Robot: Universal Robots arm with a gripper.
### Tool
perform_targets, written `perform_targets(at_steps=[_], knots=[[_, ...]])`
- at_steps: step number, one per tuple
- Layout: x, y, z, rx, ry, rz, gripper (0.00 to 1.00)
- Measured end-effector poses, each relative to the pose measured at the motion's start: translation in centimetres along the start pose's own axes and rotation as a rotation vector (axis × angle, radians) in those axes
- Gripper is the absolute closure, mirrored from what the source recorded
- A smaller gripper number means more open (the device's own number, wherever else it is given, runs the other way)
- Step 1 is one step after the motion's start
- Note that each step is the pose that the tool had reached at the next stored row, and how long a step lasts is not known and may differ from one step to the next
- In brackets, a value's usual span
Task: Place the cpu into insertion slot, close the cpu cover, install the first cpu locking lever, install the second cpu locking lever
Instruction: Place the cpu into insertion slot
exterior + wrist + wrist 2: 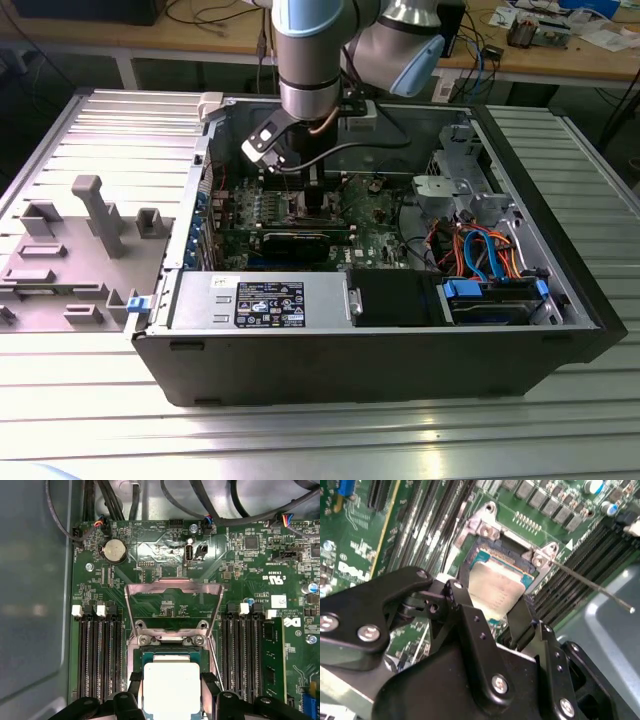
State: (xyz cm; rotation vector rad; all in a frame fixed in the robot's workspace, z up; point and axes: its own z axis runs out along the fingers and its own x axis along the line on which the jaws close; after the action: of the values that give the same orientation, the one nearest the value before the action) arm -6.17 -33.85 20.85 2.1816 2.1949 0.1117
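While the grey robot arm [310, 60] reaches down into the open black computer case [350, 365] in the exterior view, its gripper [315, 200] hangs inside. In the second wrist view, black fingers [465, 605] pinch opposite edges of the square silver cpu [497, 585], face up over the grey-rimmed insertion slot [492, 547]. In the first wrist view, the thin metal cpu cover [172, 583] stands open beyond it.

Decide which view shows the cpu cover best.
The first wrist view: the cpu cover stands open, its whole frame facing the camera. The second wrist view catches its hinged end at a slant; in the exterior view the arm crowds that spot.
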Motion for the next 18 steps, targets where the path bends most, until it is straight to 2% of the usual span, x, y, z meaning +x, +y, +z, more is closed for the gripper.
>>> perform_targets(at_steps=[10, 18], knots=[[-0.01, -0.13, 0.9, 0.0001, -0.003, -0.006, 0.45], [-0.01, -0.17, 1.28, 0.0002, -0.0039, -0.005, 0.45]])
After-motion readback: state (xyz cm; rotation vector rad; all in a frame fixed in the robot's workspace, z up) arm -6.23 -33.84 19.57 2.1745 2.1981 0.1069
